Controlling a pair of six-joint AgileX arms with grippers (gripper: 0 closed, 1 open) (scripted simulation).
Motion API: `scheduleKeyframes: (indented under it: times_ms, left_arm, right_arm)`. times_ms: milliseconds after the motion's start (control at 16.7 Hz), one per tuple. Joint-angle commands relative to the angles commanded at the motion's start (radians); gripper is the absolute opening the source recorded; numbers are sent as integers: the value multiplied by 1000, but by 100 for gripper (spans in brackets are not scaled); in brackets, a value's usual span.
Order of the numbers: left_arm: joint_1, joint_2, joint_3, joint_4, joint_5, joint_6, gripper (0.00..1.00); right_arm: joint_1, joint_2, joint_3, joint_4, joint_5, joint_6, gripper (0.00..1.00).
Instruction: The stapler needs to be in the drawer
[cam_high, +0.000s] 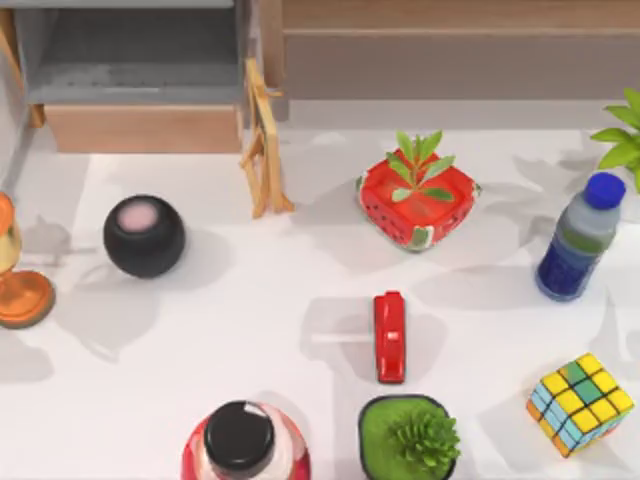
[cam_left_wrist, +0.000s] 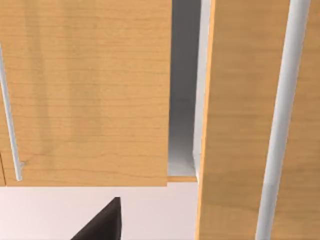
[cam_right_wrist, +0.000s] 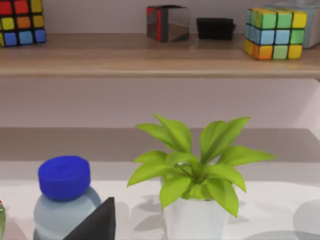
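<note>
The white counter (cam_high: 250, 330) is brightly and evenly lit, with soft grey shadows lying to the left of the things on it, such as the one beside the stapler (cam_high: 389, 337) and the one beside the black ball (cam_high: 144, 236). The drawer (cam_high: 135, 60) at the back left corner is dimmer inside. No harsh glare shows, and edges look slightly soft throughout.

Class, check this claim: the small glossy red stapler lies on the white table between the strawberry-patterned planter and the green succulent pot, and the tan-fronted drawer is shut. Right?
Not quite. The small glossy red stapler does lie between the strawberry-patterned planter and the green succulent pot, but the tan-fronted drawer is pulled open, grey interior exposed, as the top view shows.
</note>
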Motion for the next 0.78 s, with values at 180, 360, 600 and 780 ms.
scheduleKeyframes:
  times_ms: [180,360,600,780]
  left_arm:
    - [31,-13,-39,22,31,1,100]
    - [47,-21,-58,34,47,3,100]
    - [42,-25,-50,35,42,-2,100]
    - [16,-106,4,44,9,-52,100]
  right_arm:
    - [0,0,0,0,0,0,100]
    - [0,0,0,0,0,0,100]
    - [0,0,0,0,0,0,100]
    - [0,0,0,0,0,0,100]
